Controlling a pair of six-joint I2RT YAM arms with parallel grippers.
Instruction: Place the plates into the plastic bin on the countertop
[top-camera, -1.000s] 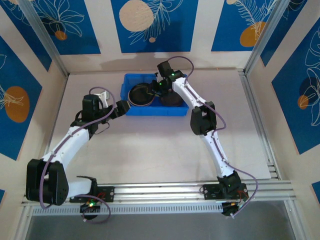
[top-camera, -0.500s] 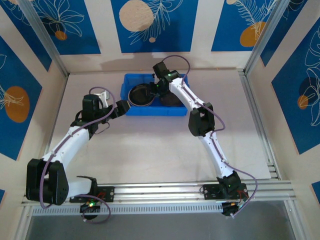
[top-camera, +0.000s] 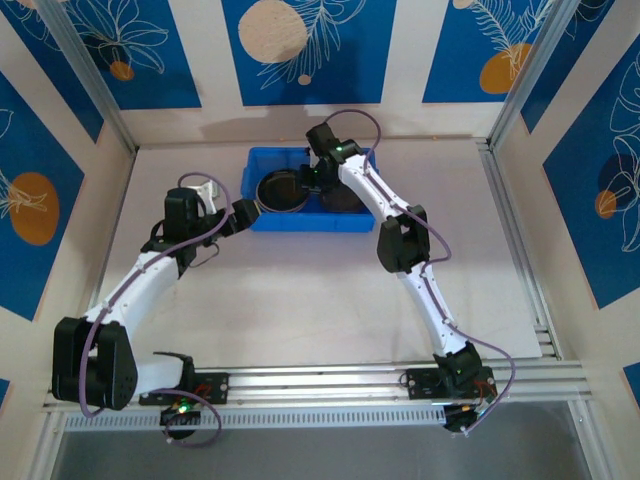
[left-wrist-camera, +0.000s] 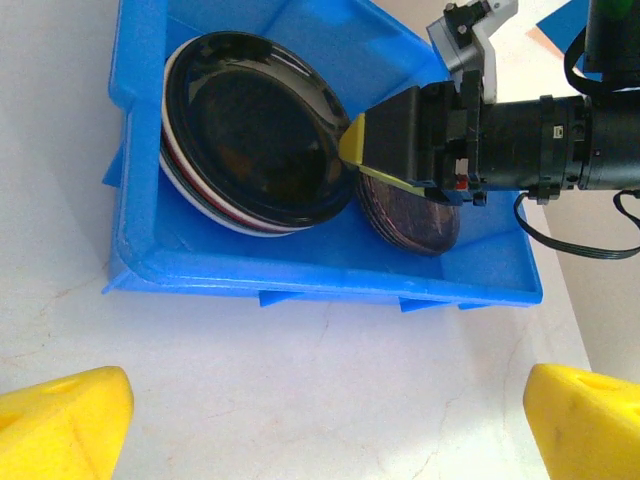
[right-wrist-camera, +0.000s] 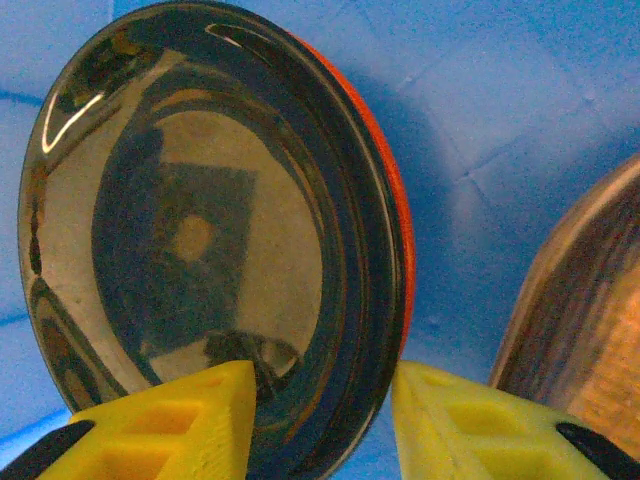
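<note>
The blue plastic bin (top-camera: 300, 226) (left-wrist-camera: 300, 268) stands on the white countertop (top-camera: 300, 290). In its left half leans a tilted stack of plates (top-camera: 279, 190) (left-wrist-camera: 250, 130) (right-wrist-camera: 190, 230), dark glossy on top, with an orange rim (right-wrist-camera: 402, 230) and a cream edge underneath. A second stack of smoky plates (top-camera: 343, 198) (left-wrist-camera: 412, 215) (right-wrist-camera: 580, 330) lies in the right half. My right gripper (top-camera: 312, 178) (left-wrist-camera: 352, 150) (right-wrist-camera: 322, 395) is inside the bin, open, its yellow fingers straddling the leaning stack's rim. My left gripper (top-camera: 248, 212) (left-wrist-camera: 325, 425) hovers open just outside the bin's left front, holding nothing.
White walls with blue panels surround the countertop, and an aluminium rail (top-camera: 320, 380) runs along the near edge. Bare countertop lies in front of the bin and to both sides.
My right gripper has turned a little in place inside the bin. The left arm has not moved.
</note>
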